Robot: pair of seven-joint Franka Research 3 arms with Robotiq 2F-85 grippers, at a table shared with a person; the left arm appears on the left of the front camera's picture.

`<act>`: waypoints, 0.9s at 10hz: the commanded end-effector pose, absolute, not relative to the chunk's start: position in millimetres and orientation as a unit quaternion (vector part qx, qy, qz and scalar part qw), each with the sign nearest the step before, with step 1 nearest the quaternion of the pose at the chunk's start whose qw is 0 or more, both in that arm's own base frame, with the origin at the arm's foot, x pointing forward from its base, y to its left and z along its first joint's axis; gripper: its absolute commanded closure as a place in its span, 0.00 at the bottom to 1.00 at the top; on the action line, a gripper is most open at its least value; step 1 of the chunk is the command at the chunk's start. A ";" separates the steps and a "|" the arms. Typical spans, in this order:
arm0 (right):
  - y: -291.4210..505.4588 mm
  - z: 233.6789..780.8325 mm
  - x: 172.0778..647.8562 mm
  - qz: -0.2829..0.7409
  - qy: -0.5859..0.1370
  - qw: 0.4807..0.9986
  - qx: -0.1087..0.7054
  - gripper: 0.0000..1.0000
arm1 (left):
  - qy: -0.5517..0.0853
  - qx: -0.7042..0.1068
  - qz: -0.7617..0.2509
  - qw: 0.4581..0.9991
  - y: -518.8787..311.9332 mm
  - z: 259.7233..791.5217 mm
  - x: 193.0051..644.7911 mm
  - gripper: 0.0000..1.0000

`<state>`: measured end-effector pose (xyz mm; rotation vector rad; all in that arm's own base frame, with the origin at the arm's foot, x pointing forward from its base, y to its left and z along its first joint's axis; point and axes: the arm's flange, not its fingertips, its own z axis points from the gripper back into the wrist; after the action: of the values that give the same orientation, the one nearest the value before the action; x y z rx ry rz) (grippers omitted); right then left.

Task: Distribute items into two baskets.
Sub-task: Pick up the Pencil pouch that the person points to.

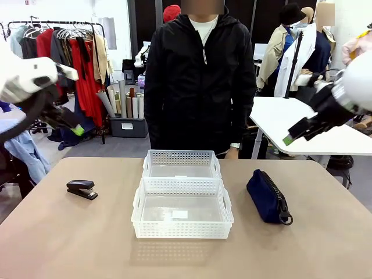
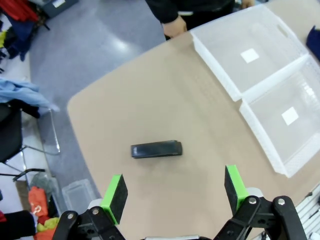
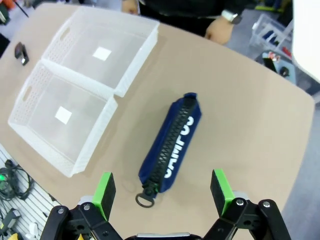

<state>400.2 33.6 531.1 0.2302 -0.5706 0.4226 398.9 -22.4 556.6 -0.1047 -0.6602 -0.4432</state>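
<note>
Near basket (image 1: 182, 229), far basket (image 1: 182, 157): two; one stapler (image 1: 82, 189), one pouch (image 1: 265, 196).

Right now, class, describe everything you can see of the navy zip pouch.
The zip pouch is navy, soft-looking fabric, long and rounded, with white lettering along one side. A black zip runs its length, shut, ending in a ring pull at the robot's end. It lies on the tan table, right of the two baskets and apart from them; only the table touches it.

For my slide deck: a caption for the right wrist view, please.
Open right tool hovering above the navy zip pouch, beside two white baskets.
</note>
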 end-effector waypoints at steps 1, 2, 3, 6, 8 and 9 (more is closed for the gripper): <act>2.0 549.2 398.1 0.202 -0.292 0.925 0.133 0.00 | -0.341 -0.085 -0.212 0.912 13.5 579.8 392.2 0.00; -17.0 556.0 397.2 0.190 -0.294 0.927 0.136 0.00 | -0.355 -0.105 -0.202 0.907 28.6 587.1 384.1 0.00; -37.5 560.4 395.7 0.179 -0.292 0.928 0.146 0.00 | -0.365 -0.124 -0.192 0.902 43.8 591.6 374.5 0.00; -89.8 567.0 397.3 0.146 -0.318 0.912 0.216 0.00 | -0.361 -0.177 -0.164 0.901 66.1 563.9 372.5 0.00; -115.6 565.4 390.1 0.121 -0.334 0.905 0.235 0.00 | -0.369 -0.196 -0.136 0.899 87.3 553.1 363.9 0.00; -124.5 565.4 386.1 0.115 -0.343 0.900 0.243 0.00 | -0.368 -0.209 -0.125 0.897 97.6 548.2 359.6 0.00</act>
<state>385.8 -117.9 564.1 0.4671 -0.6874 0.2132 363.6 88.0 551.2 -0.4005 -0.7337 -0.2573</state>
